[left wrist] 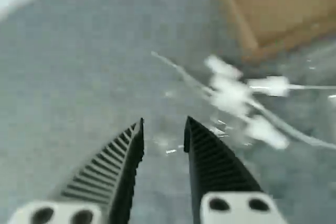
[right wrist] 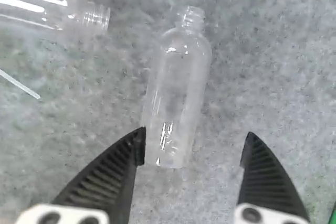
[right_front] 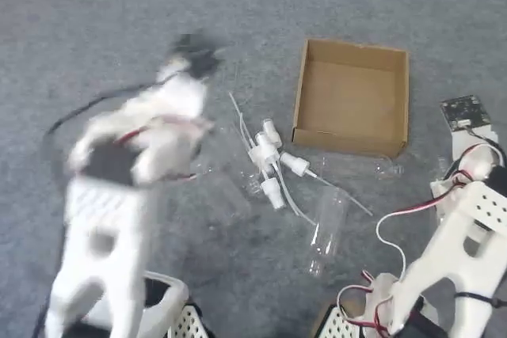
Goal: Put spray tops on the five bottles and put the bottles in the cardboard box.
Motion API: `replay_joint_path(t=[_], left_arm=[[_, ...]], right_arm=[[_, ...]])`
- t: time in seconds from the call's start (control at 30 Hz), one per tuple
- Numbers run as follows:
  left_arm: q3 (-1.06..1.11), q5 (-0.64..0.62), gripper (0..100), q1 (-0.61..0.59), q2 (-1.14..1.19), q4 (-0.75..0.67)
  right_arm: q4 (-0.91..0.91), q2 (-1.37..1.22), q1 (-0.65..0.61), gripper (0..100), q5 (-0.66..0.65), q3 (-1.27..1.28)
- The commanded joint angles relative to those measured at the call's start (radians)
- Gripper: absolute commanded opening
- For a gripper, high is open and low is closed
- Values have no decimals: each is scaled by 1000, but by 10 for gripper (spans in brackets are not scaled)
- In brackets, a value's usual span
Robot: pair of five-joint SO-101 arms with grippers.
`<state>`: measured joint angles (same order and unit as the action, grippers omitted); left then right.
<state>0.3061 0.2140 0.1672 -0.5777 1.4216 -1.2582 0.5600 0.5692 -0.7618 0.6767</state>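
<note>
A heap of white spray tops (right_front: 269, 162) with long dip tubes lies left of the open cardboard box (right_front: 352, 96). Clear bottles lie on the carpet: one (right_front: 329, 227) in front of the heap, another (right_front: 368, 167) along the box's front wall. My left gripper (left wrist: 164, 127) hangs above the carpet, open by a narrow gap and holding nothing, with the spray tops (left wrist: 236, 95) and the box (left wrist: 273, 9) beyond it. My right gripper (right wrist: 194, 137) stands partly open over a small clear bottle (right wrist: 176, 103), which lies capless near one finger. A second bottle (right wrist: 47, 3) lies farther off.
Grey carpet covers the whole table. The left arm (right_front: 150, 140) stands blurred at the left of the heap, and the right arm (right_front: 467, 227) stands at the right edge beside the box. The end of a spray top's dip tube (right wrist: 18, 85) lies near the second bottle.
</note>
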Motion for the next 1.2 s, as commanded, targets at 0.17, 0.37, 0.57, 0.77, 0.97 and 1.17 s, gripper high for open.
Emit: replay_joint_path(t=[0.17, 0.37, 0.57, 0.77, 0.97, 1.17], left_arm=[[-117, -408, 164, 204, 460, -279], [-113, -597, 171, 199, 589, -334], [-113, -669, 207, 195, 657, -330], [-111, -674, 209, 189, 715, -328], [-111, -674, 209, 195, 793, -331], [-113, -669, 206, 204, 832, -336]], right_arm=[[16, 47, 10, 242, -17, -15], [65, 18, 10, 242, -14, -17], [104, -166, 33, 242, -11, -69], [102, -260, 102, 242, -15, -167], [108, -272, 134, 242, -18, -175], [108, -274, 130, 242, -18, -173]])
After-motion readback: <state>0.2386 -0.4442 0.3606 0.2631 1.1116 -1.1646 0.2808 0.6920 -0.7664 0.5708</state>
